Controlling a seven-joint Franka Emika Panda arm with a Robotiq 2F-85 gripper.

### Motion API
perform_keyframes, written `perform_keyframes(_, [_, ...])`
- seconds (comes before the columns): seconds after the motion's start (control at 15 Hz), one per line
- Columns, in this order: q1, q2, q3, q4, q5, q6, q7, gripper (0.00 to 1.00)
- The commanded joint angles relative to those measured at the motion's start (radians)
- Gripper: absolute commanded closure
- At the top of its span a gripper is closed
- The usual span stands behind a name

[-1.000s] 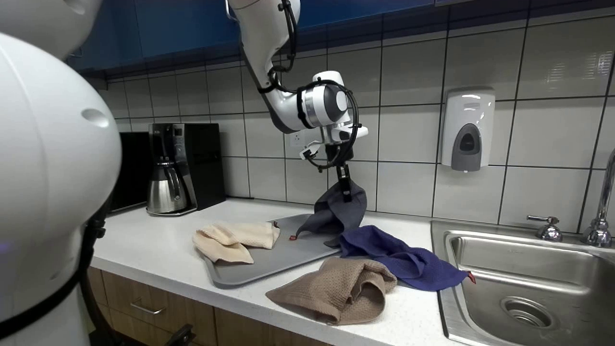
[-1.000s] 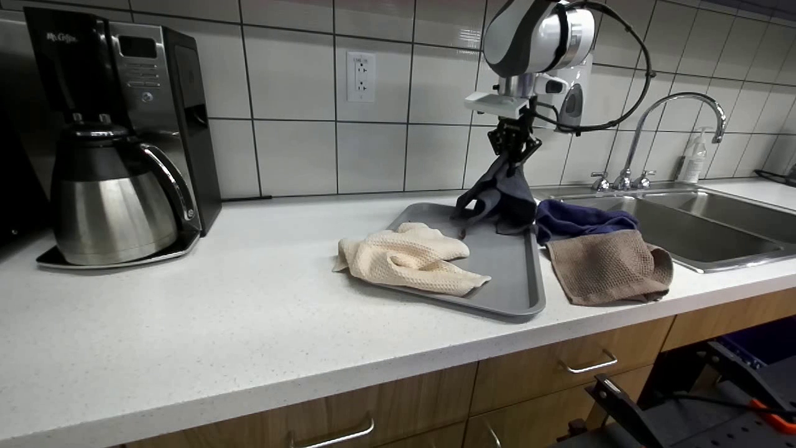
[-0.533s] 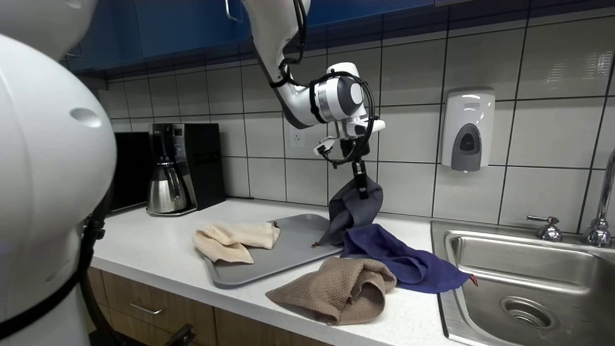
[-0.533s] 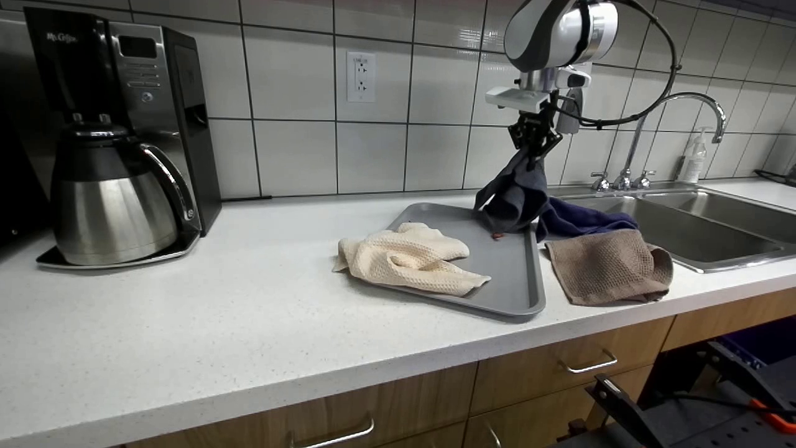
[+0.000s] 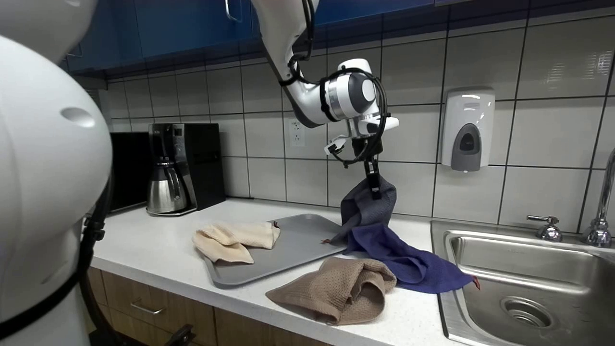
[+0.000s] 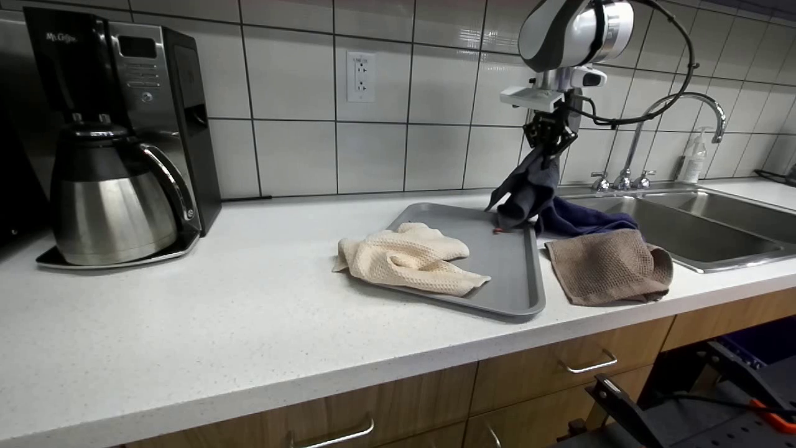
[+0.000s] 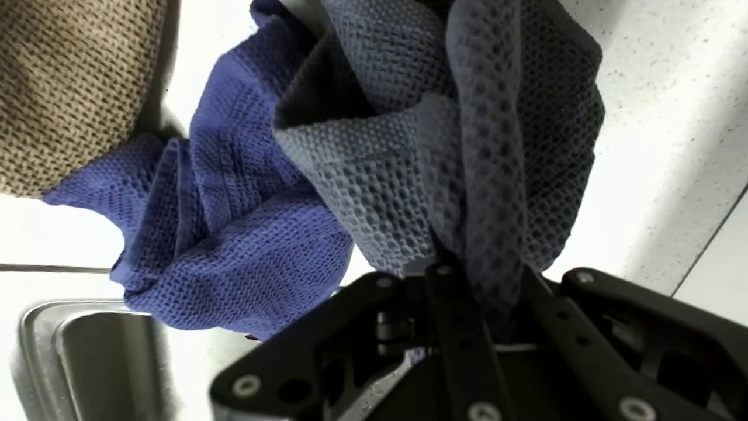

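Note:
My gripper (image 5: 375,193) is shut on a dark grey waffle cloth (image 5: 363,210), near the tiled wall. The pinched fold runs between the black fingers in the wrist view, and the rest of the cloth (image 7: 380,169) hangs bunched. Its lower corner, with a red tag, hangs at the edge of a grey tray (image 6: 497,267). A cream cloth (image 6: 404,258) lies crumpled on the tray's other end. Beside the tray, a blue cloth (image 5: 415,266) lies partly behind the grey one, its tagged end at the sink rim. A folded brown cloth (image 5: 341,290) sits in front of it.
A steel sink (image 5: 519,288) with a faucet (image 6: 634,137) adjoins the cloths. The coffee maker (image 6: 137,137) stands at the counter's far end. A soap dispenser (image 5: 467,129) is on the wall, and blue cabinets (image 5: 192,29) hang overhead.
My gripper has carried the dark grey cloth across the tray toward the sink side, beside the blue cloth. The blue cloth's tagged end has shifted slightly toward the sink.

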Motion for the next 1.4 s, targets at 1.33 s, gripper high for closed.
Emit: perform_keyframes(1.33, [0.026, 0.203, -0.025, 0.282, -0.015, -0.046, 0.054, 0.98])
